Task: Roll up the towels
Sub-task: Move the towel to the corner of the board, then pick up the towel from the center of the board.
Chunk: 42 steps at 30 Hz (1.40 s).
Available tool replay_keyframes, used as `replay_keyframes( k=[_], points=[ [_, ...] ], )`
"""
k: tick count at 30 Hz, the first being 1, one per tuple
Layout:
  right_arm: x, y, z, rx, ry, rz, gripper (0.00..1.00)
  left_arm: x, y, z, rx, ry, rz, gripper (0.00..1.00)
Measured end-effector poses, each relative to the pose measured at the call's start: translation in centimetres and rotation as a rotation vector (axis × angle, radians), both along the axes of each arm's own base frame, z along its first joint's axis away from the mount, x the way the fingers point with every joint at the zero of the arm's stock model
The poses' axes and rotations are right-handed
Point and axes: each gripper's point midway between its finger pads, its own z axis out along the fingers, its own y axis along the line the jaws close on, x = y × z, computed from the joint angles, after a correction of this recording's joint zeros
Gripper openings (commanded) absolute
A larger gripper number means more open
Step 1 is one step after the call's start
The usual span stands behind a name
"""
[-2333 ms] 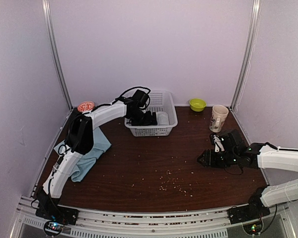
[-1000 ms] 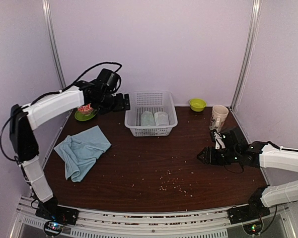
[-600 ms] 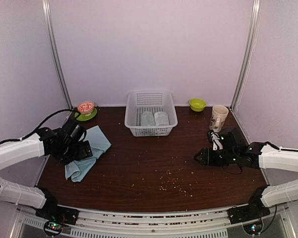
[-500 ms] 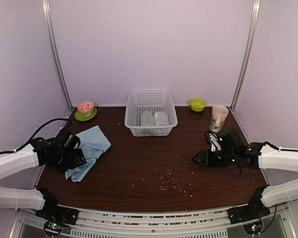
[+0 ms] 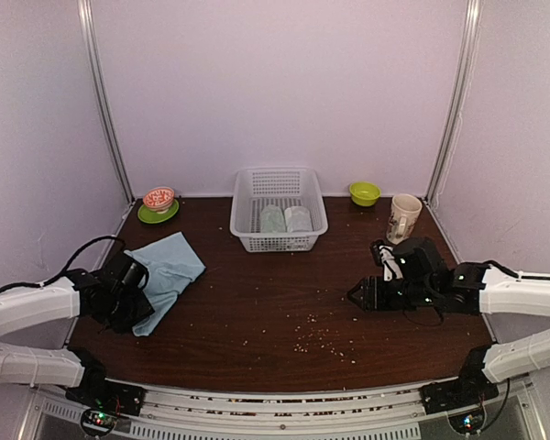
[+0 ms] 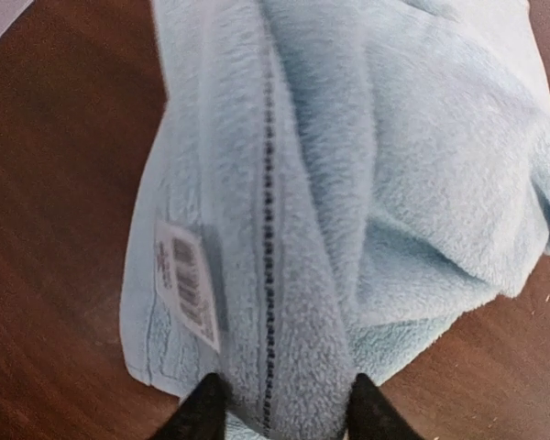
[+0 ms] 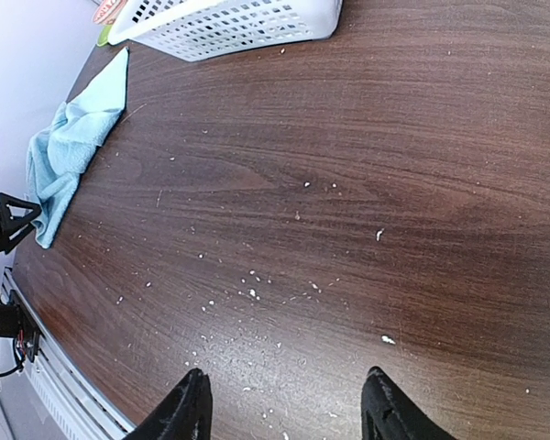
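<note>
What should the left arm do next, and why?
Probably close the left pincer on the light blue towel: its fingers straddle the towel's bunched near edge, and the towel lies unrolled, so a firm pinch likely comes first.

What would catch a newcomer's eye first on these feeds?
The crumpled light blue cloth towel at the left of the dark wooden table, with the left claw straddling its near hem. Next, the white plastic lattice basket at the back, holding two rolled towels, and pale crumbs scattered across the table's middle.
</note>
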Motion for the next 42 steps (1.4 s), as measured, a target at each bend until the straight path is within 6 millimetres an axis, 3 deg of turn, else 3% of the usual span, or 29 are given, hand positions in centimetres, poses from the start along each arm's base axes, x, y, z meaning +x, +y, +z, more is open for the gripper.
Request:
replay_keyframes(
  k=[1, 2, 5, 8, 11, 14, 15, 19, 21, 24, 28, 30, 32, 37, 39, 42],
  points=[
    [-0.1, 0.0, 0.1, -0.001, -0.004, -0.001, 0.56, 0.3, -0.2, 0.0, -0.001, -0.006, -0.010, 0.08],
    [-0.1, -0.1, 0.2, -0.001, -0.006, -0.001, 0.56, 0.6, -0.3, 0.0, -0.006, -0.011, -0.011, 0.00],
    [-0.2, -0.4, 0.6, -0.006, -0.016, -0.011, 0.56, 1.3, -1.0, 0.6, 0.000, -0.019, -0.064, 0.00],
    [0.0, -1.0, 1.5, -0.015, -0.042, -0.030, 0.56, 2.7, -3.6, 3.5, -0.004, -0.087, -0.167, 0.00],
    [0.5, -1.8, 3.6, -0.027, -0.103, -0.054, 0.56, 3.5, -9.6, 8.7, -0.031, -0.199, -0.349, 0.00],
    [1.2, -2.8, 6.5, -0.040, -0.185, -0.092, 0.56, 3.1, -18.2, 14.1, -0.084, -0.288, -0.555, 0.00],
    [1.4, -3.1, 7.4, -0.041, -0.207, -0.104, 0.57, 2.6, -21.1, 15.4, -0.097, -0.301, -0.620, 0.08],
    [1.8, -5.3, 10.9, -0.041, -0.303, -0.177, 0.59, 0.0, -31.5, 17.0, -0.113, -0.295, -0.859, 0.90],
    [1.7, -6.3, 12.0, -0.035, -0.334, -0.204, 0.59, -1.1, -33.7, 16.6, -0.101, -0.287, -0.923, 0.98],
    [1.4, -7.2, 12.4, -0.039, -0.347, -0.222, 0.59, -2.3, -32.1, 15.6, -0.066, -0.270, -0.956, 0.98],
    [1.1, -6.9, 10.8, -0.050, -0.312, -0.196, 0.56, -2.2, -26.7, 16.4, -0.058, -0.299, -0.904, 0.97],
    [0.9, -6.0, 9.2, -0.065, -0.273, -0.163, 0.55, -1.5, -23.9, 16.6, -0.065, -0.322, -0.850, 0.91],
    [0.7, -4.3, 7.6, -0.085, -0.232, -0.111, 0.53, -0.3, -21.5, 15.7, -0.064, -0.326, -0.787, 0.85],
    [-0.1, 1.5, 3.1, -0.182, -0.126, 0.049, 0.49, 2.1, -14.8, 9.1, -0.008, -0.208, -0.617, 0.81],
    [-0.5, 4.3, 1.6, -0.221, -0.095, 0.118, 0.49, 2.2, -13.4, 7.9, 0.002, -0.180, -0.579, 0.82],
    [-0.9, 9.4, 0.1, -0.285, -0.065, 0.227, 0.48, 2.5, -12.4, 8.3, -0.011, -0.198, -0.539, 0.82]
  ],
)
